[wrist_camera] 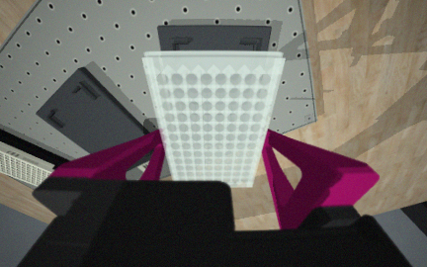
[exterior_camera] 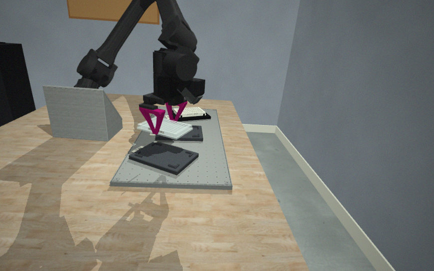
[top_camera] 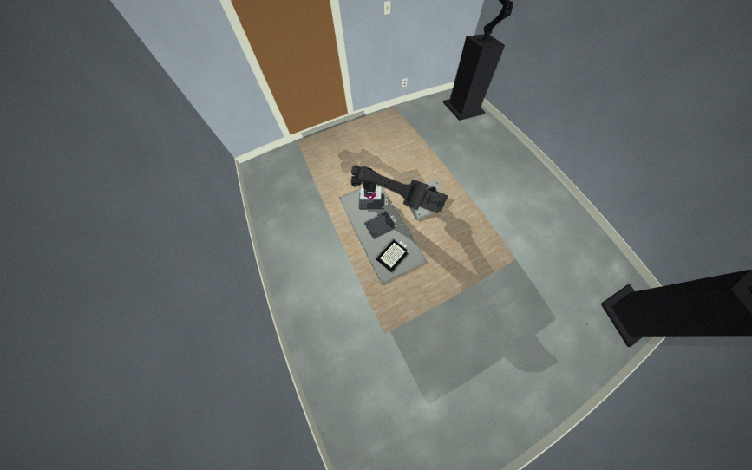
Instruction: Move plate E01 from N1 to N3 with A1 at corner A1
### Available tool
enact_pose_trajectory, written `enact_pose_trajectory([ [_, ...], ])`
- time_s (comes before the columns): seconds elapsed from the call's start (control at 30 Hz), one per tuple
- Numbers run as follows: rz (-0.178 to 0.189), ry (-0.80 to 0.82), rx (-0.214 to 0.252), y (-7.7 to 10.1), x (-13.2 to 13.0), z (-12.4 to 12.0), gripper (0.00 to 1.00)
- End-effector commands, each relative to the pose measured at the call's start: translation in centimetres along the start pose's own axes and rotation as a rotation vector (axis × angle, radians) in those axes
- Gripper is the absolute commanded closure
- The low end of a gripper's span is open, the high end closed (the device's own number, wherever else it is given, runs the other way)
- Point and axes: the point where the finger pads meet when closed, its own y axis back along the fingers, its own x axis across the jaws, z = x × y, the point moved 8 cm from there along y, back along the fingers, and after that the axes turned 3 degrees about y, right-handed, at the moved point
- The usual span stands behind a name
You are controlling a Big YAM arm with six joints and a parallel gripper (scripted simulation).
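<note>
My gripper (exterior_camera: 163, 126) has magenta fingers shut on the long sides of the clear 96-well plate E01 (exterior_camera: 166, 127). It holds the plate well-side up, above the grey perforated deck (exterior_camera: 208, 161). In the wrist view, the plate (wrist_camera: 213, 114) fills the middle between the fingers. An empty dark nest (wrist_camera: 214, 37), turned at an angle on the deck, shows just beyond the plate's far end; it is the nearest nest in the exterior view (exterior_camera: 163, 156). The middle nest (exterior_camera: 186, 133) is empty. Plate E07 (exterior_camera: 191, 112) sits on the far nest. The labels are too small to read.
A grey wedge-shaped block (exterior_camera: 78, 112) carries the arm's base at the left of the wooden table. The table's right edge (exterior_camera: 245, 141) runs close to the deck. Black camera pedestals (top_camera: 474, 69) (top_camera: 696, 303) stand on the floor away from the table.
</note>
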Motion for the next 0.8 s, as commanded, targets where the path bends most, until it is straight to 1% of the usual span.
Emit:
enact_pose_trajectory([
  [0.0,-0.002,-0.004,-0.043,1.8,-0.6,0.6,1.0],
  [0.17,-0.002,-0.004,-0.043,1.8,-0.6,0.6,1.0],
  [0.2,-0.001,0.042,-0.034,1.5,0.3,-0.1,1.0],
  [0.23,-0.007,0.095,-0.016,0.8,1.4,0.1,1.0],
  [0.37,-0.008,0.23,-0.018,0.8,2.6,-0.2,1.0],
  [0.43,-0.016,0.306,-0.028,1.2,3.3,0.2,1.0],
  [0.5,-0.009,0.363,-0.017,0.7,3.9,-0.6,1.0],
  [0.67,-0.007,0.528,-0.014,0.7,5.5,-1.1,1.0],
  [0.73,-0.007,0.528,-0.014,0.7,5.5,-1.1,1.0],
  [0.77,-0.029,0.562,-0.067,2.8,5.1,0.3,1.0],
])
